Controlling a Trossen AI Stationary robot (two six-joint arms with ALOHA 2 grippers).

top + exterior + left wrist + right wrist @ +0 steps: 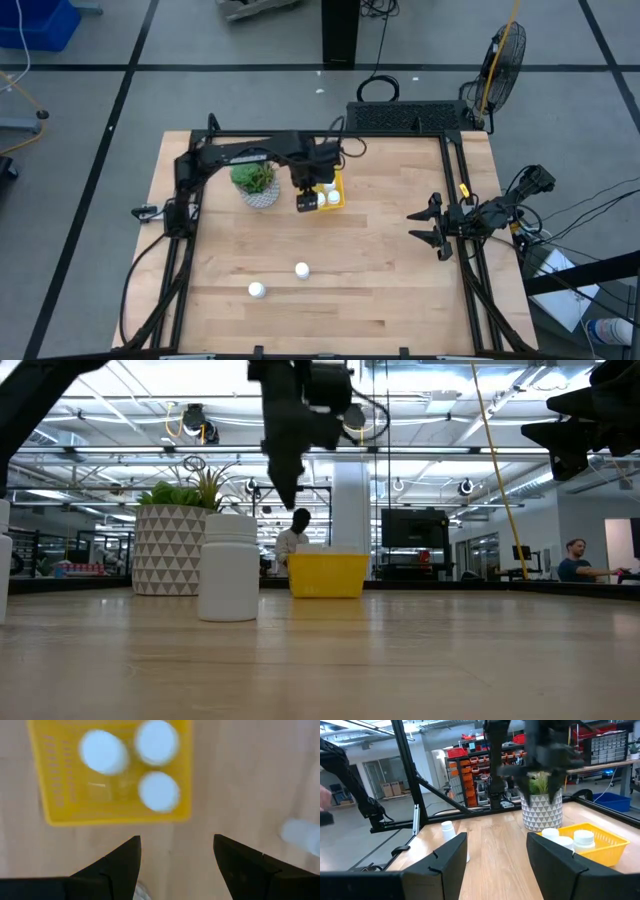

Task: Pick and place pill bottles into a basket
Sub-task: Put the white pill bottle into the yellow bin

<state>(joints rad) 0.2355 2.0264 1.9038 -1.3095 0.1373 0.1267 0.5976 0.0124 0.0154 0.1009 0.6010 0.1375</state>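
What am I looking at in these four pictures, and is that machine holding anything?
It is a robot with two dark arms at a wooden table, each ending in a two-fingered tool. One picture looks straight down, one looks level across the tabletop, and two come from cameras on the wrists. The left tool hangs above the yellow basket, fingers apart and empty. Three white pill bottles stand in the basket. Two more bottles stand on the table nearer the front. A potted plant sits beside the basket. The right tool waits near the table's right edge, open and empty. People show in the room behind.
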